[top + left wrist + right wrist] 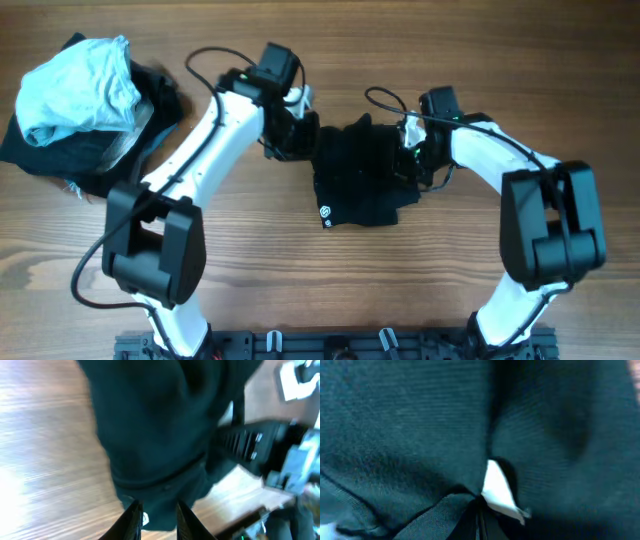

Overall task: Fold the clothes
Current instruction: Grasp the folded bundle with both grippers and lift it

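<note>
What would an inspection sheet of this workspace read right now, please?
Surface: wooden table, no spills seen.
Job's things: black garment bunched at centre between the arms; a light blue garment lies on dark clothes at the far left corner.
Clutter: nothing seen.
Pincers: left pincer is at the black garment's hem, fingers slightly apart, and the blurred view does not settle its grip. Right pincer is shut on the black cloth beside a white tag.
Cables: black cable loops off the left arm, another cable off the right; neither touches the clothes.
Surroundings: black mounting rail along the near edge.
</note>
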Available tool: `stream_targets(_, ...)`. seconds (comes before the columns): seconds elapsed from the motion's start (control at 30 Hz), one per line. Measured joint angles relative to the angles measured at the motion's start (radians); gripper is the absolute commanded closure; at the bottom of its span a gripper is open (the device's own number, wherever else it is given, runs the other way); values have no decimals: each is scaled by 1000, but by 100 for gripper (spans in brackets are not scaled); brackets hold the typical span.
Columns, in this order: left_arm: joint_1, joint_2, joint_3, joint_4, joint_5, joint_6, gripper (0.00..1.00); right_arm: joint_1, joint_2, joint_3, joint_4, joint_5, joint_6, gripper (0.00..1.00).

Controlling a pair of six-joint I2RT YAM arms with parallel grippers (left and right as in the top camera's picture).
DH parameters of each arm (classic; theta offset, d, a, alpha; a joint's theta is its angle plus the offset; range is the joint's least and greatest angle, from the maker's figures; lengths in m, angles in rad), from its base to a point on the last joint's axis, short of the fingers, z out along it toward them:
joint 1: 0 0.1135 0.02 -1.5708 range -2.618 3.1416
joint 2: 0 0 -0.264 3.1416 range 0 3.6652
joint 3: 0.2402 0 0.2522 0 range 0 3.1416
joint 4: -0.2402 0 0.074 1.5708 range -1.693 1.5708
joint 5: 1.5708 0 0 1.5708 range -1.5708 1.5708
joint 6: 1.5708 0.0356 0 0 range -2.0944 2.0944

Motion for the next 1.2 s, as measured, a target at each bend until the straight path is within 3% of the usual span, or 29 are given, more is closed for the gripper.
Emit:
stream_targets(0.17, -75, 0, -131, 182, 67, -4, 68, -14, -39, -1, -16, -36, -11, 87)
stream_targets(0.3, -107, 2, -241, 327, 73, -35, 83, -14, -264, -1, -19, -26, -9, 83)
stream_targets(0.47, -117, 56, -282, 393, -59, -166, 84, -14, -485, 0, 6, 58, -2, 79)
stream_targets(0.6, -74, 82, -277, 616, -152, -187, 83, -14, -494, 0, 8, 86, -2, 80)
stream_targets(0.7, 45, 128, -197, 660, -238, -171, 71, -14, -486, 0, 12, 94, -3, 79)
stream_targets(0.87, 222, 164, 84, 352, -165, -92, 42, -14, -442, 0, 34, 113, -11, 80)
stream_targets(1.0, 239, 155, 160, 151, -63, -69, 38, 14, -366, 0, 148, 115, -51, 79)
stream_targets(1.13, 220, 155, 152, -22, -19, -42, 27, 75, -250, -1, 304, 117, -85, 78)
stream_targets(1.17, 216, 155, 152, -40, -14, -37, 11, 80, -226, -1, 349, 118, -87, 76)
stream_targets(1.2, 208, 155, 152, -58, -11, -27, 6, 82, -197, -3, 397, 121, -91, 76)
